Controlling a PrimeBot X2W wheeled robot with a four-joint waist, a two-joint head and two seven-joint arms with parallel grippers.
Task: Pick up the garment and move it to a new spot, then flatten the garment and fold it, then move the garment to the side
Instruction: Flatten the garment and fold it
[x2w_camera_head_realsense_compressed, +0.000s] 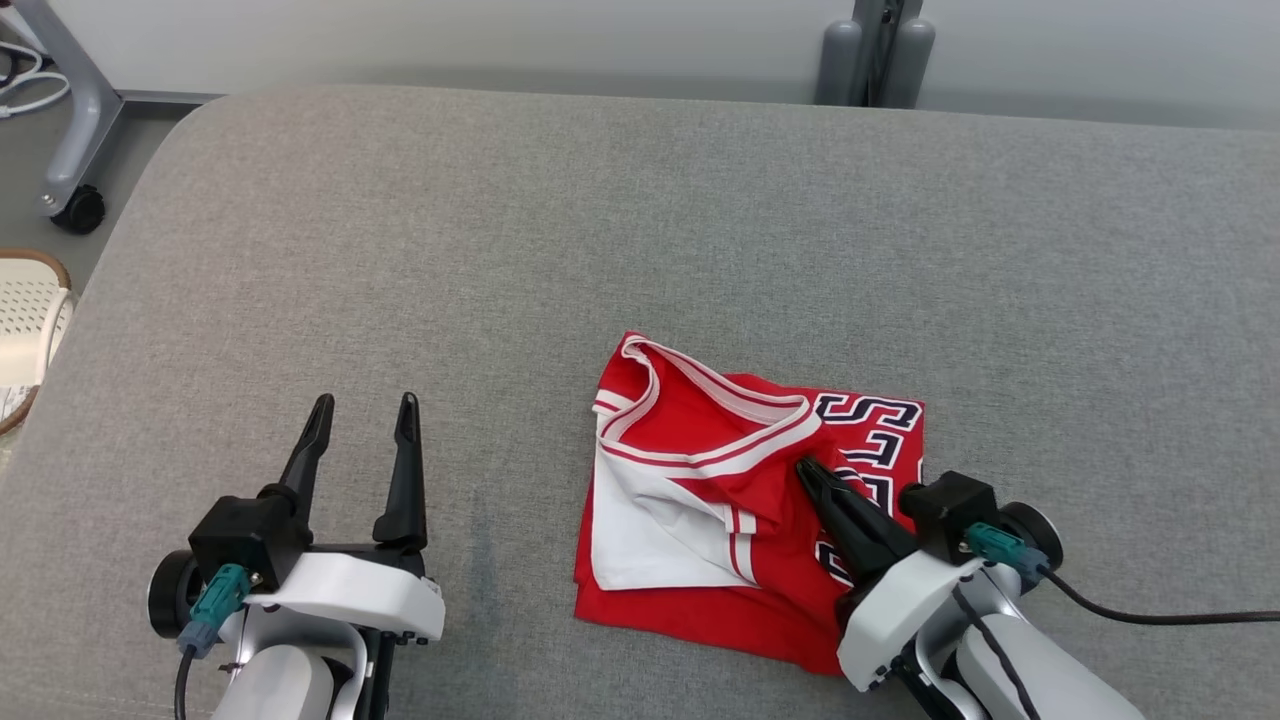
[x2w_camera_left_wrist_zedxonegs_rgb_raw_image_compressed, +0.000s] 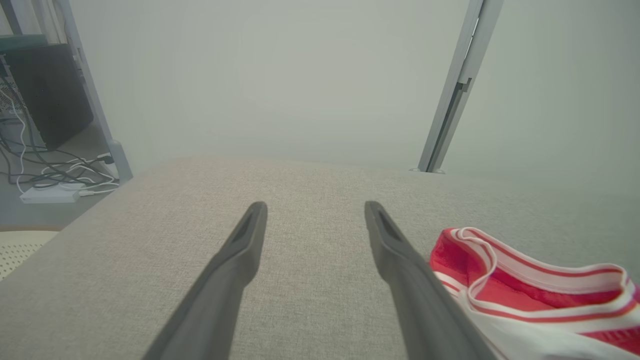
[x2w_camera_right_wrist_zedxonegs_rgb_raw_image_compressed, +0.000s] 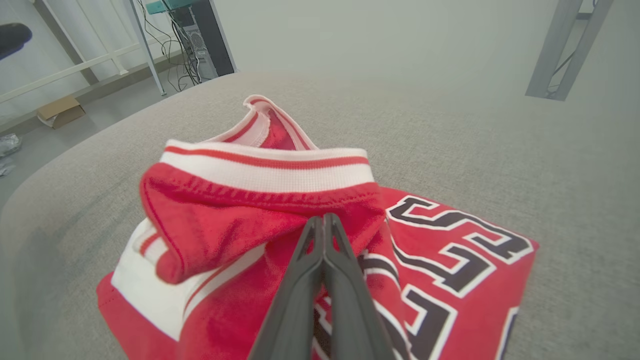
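Note:
A red garment (x2w_camera_head_realsense_compressed: 700, 590) with white trim and dark lettering lies folded and rumpled on the grey cushion, right of centre. My right gripper (x2w_camera_head_realsense_compressed: 806, 466) reaches onto it from the lower right, its fingers pressed together and pinching a raised fold of red cloth just below the striped collar (x2w_camera_right_wrist_zedxonegs_rgb_raw_image_compressed: 265, 170). In the right wrist view the right gripper (x2w_camera_right_wrist_zedxonegs_rgb_raw_image_compressed: 323, 218) has cloth bunched at its tips. My left gripper (x2w_camera_head_realsense_compressed: 365, 405) rests open over bare cushion to the garment's left, holding nothing. In the left wrist view the left gripper (x2w_camera_left_wrist_zedxonegs_rgb_raw_image_compressed: 315, 206) has the garment (x2w_camera_left_wrist_zedxonegs_rgb_raw_image_compressed: 525, 295) just beyond one finger.
The grey upholstered surface (x2w_camera_head_realsense_compressed: 640, 230) stretches wide behind and to both sides of the garment. A wheeled stand leg (x2w_camera_head_realsense_compressed: 70, 150) and a pale basket (x2w_camera_head_realsense_compressed: 25, 330) sit off its left edge. Grey posts (x2w_camera_head_realsense_compressed: 875, 50) stand behind it.

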